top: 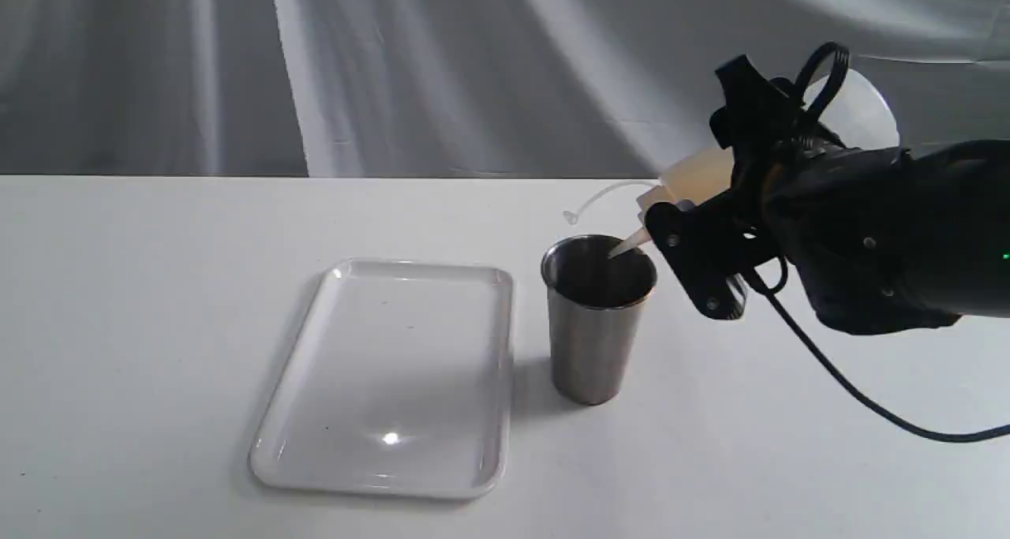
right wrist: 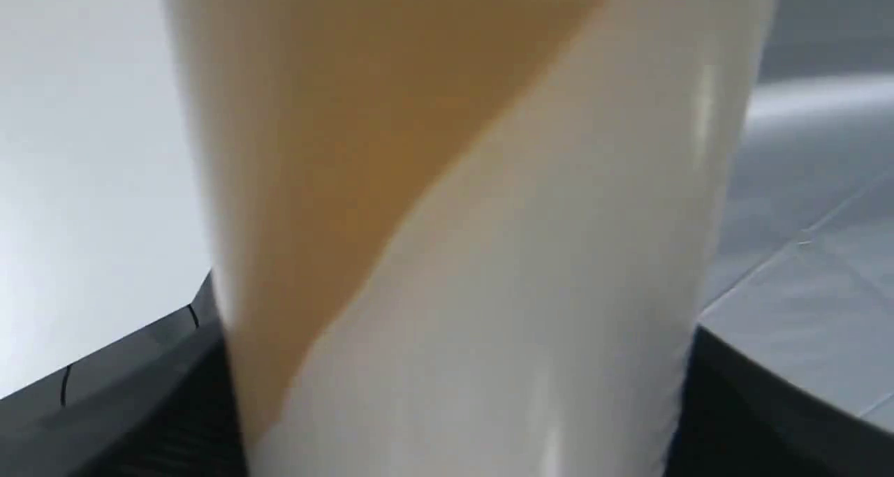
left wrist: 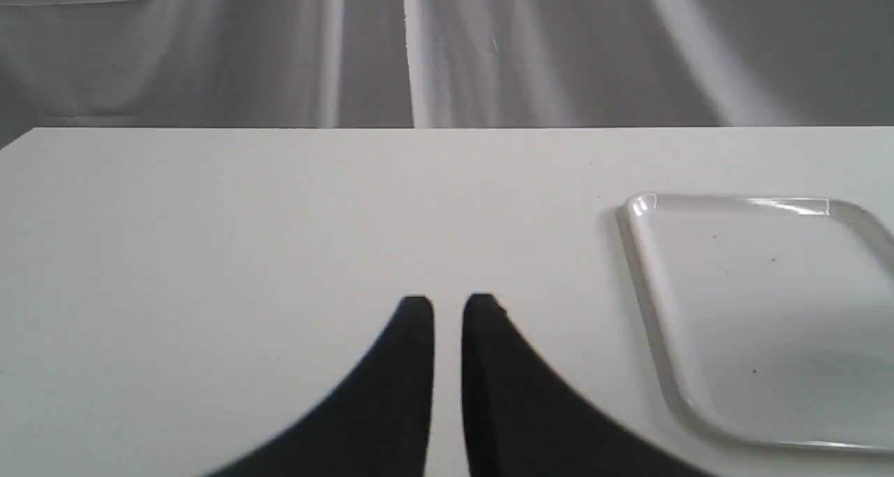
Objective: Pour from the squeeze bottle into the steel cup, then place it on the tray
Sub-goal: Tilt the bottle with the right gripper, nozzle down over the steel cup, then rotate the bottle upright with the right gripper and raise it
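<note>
My right gripper (top: 722, 192) is shut on the squeeze bottle (top: 694, 177), which it holds tilted with the base up. The bottle's thin nozzle (top: 629, 246) dips just inside the rim of the steel cup (top: 592, 342), and its cap strap (top: 600, 198) dangles behind. The right wrist view is filled by the frosted bottle (right wrist: 503, 267), with amber liquid slanted inside it. The cup stands upright on the table, just right of the white tray (top: 394, 373), which holds nothing. My left gripper (left wrist: 448, 309) hovers well above the table to the left of the tray (left wrist: 754, 309), shut and holding nothing.
A black cable (top: 852, 389) trails from the right arm across the white table (top: 142, 302) at the right. Grey draped cloth (top: 473, 65) hangs behind the table's far edge.
</note>
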`<control>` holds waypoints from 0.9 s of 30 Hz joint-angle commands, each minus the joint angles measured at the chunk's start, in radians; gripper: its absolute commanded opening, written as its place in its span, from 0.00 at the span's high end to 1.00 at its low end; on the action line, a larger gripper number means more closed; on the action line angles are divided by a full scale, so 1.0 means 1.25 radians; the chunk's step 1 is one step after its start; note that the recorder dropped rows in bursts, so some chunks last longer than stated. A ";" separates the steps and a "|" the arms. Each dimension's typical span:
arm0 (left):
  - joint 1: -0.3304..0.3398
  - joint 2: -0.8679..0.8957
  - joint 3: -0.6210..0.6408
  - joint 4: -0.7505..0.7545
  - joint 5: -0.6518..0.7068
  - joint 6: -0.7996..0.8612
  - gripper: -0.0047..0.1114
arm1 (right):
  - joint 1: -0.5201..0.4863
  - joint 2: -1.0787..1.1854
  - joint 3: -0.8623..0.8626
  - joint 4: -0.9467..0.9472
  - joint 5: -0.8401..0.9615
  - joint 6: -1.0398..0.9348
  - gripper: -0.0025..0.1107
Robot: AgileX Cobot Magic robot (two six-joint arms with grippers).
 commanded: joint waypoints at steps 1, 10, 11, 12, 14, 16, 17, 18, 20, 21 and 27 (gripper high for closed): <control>-0.002 -0.002 0.004 0.000 -0.006 -0.005 0.89 | 0.000 -0.009 -0.007 -0.015 0.015 -0.001 0.98; -0.002 -0.002 0.004 0.000 -0.006 -0.001 0.89 | 0.000 -0.009 -0.007 -0.015 0.019 0.015 0.98; -0.002 -0.002 0.004 0.000 -0.006 -0.001 0.89 | 0.000 -0.009 -0.007 -0.015 0.019 0.035 0.98; -0.002 -0.002 0.004 0.000 -0.006 -0.001 0.89 | 0.000 -0.009 -0.007 -0.015 0.021 0.052 0.98; -0.002 -0.002 0.004 0.000 -0.006 -0.001 0.89 | 0.000 -0.009 -0.007 -0.015 0.021 0.093 0.98; -0.002 -0.002 0.004 0.000 -0.006 -0.001 0.89 | 0.000 -0.009 -0.007 -0.015 0.021 0.126 0.98; -0.002 -0.002 0.004 0.000 -0.006 -0.004 0.89 | 0.000 -0.009 -0.007 -0.015 0.021 0.149 0.98; -0.002 -0.002 0.004 0.000 -0.006 -0.004 0.89 | 0.000 -0.009 -0.007 -0.015 0.021 0.159 0.98; -0.002 -0.002 0.004 0.000 -0.006 -0.004 0.89 | 0.000 -0.009 -0.007 -0.015 0.021 0.200 0.98; -0.002 -0.002 0.004 0.000 -0.006 -0.004 0.89 | 0.000 -0.009 -0.007 -0.015 0.021 0.216 0.98; -0.002 -0.002 0.004 0.000 -0.006 -0.004 0.89 | 0.000 -0.009 -0.007 -0.015 0.021 0.349 0.98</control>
